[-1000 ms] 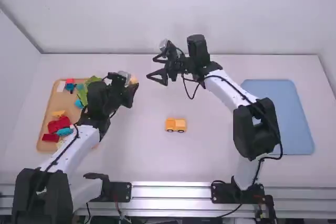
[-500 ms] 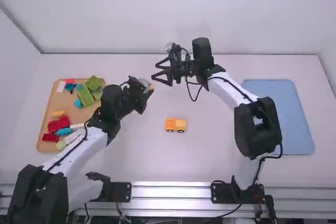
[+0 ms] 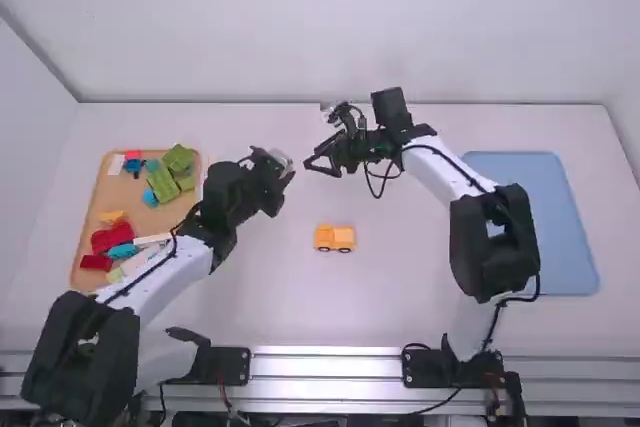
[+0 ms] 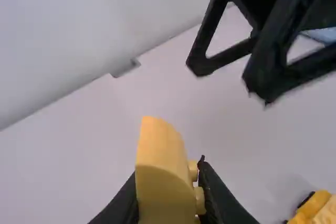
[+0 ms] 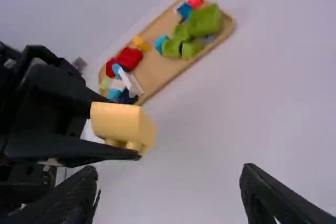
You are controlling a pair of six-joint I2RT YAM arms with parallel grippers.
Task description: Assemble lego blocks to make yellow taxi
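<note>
Yellow block clamped in left tool; right tool faces it, spread apart. Half-built taxi on counter, near side of both tools. Risk: misaligned handover could twist block loose.

"High view?"

"Above and behind the arms, facing forward and down. Farthest back; takes in most of the table."

"Left wrist?"

"Right behind the yellow block, looking across toward the right gripper. Shares the toy car with high."

"Right wrist?"

"Faces left, down over the table. Left gripper near, wooden tray well beyond; high has that tray too. Block common to both wrists, seen from different sides."
</note>
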